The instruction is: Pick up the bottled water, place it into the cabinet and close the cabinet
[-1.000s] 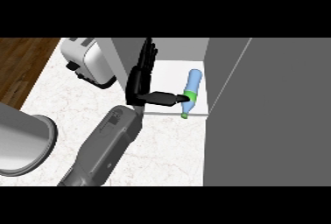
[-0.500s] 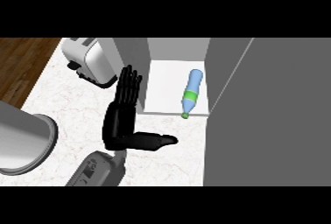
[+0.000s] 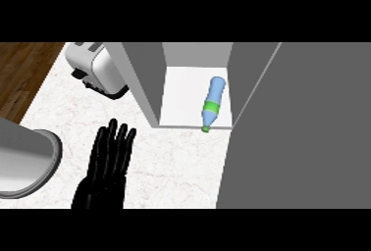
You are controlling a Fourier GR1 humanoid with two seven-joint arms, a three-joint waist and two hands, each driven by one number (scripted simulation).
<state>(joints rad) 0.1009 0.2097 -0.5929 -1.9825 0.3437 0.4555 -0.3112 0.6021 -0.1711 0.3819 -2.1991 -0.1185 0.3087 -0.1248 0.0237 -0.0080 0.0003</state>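
Nearest us, our black left hand stretches over the white marble bench, fingers straight and slightly spread (holding nothing). Farther off, the blue green-banded plastic water bottle lies on its side inside the open grey cabinet.

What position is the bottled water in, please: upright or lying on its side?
Lying on its side: the bottled water stretches lengthwise on the cabinet shelf, its cap pointing toward the shelf's front edge.
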